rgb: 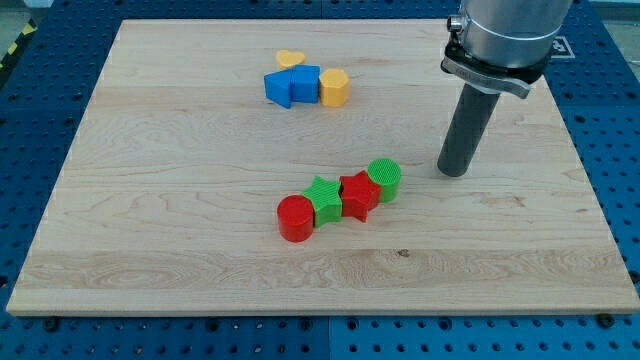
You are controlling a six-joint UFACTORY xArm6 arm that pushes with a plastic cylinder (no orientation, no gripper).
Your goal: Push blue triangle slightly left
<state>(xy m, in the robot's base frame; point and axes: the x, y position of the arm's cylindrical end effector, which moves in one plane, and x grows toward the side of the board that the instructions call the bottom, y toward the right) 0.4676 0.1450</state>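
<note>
The blue triangle (pixel 277 89) lies near the view's top centre and touches a blue cube (pixel 305 81) on its right. A yellow hexagon (pixel 334 87) touches the cube's right side, and a yellow heart (pixel 290 59) sits just above the blue pair. My tip (pixel 455 173) rests on the board at the view's right. It is well to the right of the blue triangle and lower, and it touches no block.
A diagonal row runs across the board's middle: red cylinder (pixel 296 218), green star (pixel 323 197), red star (pixel 359 195), green cylinder (pixel 384 179). The green cylinder is the block closest to my tip. The wooden board (pixel 150 220) lies on a blue perforated table.
</note>
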